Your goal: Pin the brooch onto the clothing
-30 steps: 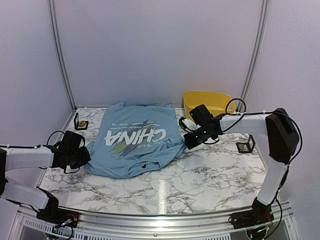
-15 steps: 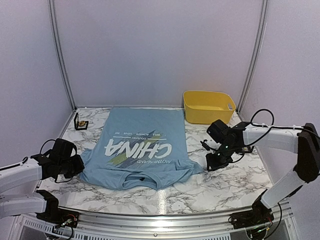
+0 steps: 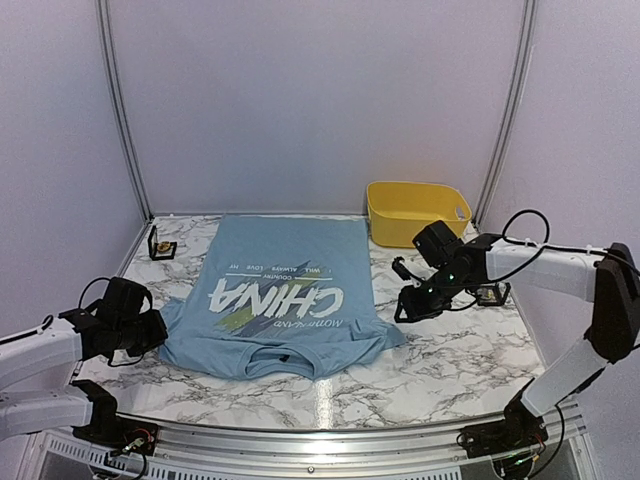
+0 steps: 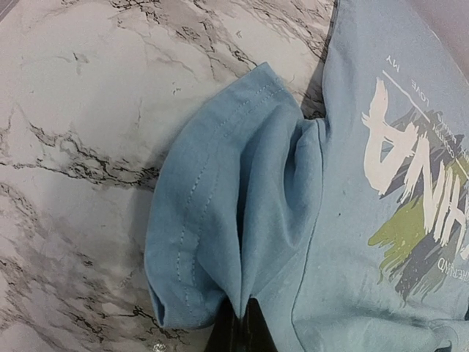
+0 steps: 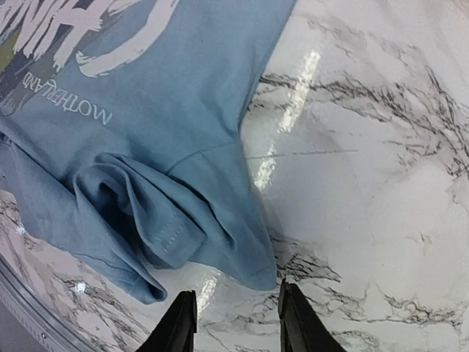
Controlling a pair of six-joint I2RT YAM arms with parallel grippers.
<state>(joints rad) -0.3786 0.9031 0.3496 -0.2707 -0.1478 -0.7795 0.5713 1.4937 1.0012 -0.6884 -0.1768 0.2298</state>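
Top view, worktop read as a clock face, 6 o'clock at the arm bases.

- 8 o'clock: left fingers low at the worktop's edge, at the T-shirt's left sleeve. In the left wrist view, the left fingers were pressed together with no gap. Sleeve fabric was pinched between them and bunched into folds running up from the tips.
- 10 o'clock: small black stand with something gold in it, near the back corner and apart from the shirt. It was too small to tell what the gold item was.
- Centre: the T-shirt lay spread front up on the marble. Its collar pointed to 6 o'clock and its hem to 12. The white CHINA lettering read upside down from the camera, with green-yellow streaks beside it.
- 1 o'clock: yellow tub against the back wall, just off the shirt's hem corner.
- 3 o'clock: right fingers just beside the right sleeve, not touching it. In the right wrist view, the right fingers were parted with bare marble between them and held nothing. The rumpled sleeve edge lay just ahead of the tips.
- 3 o'clock, further out: a second black stand, partly hidden behind the right arm.
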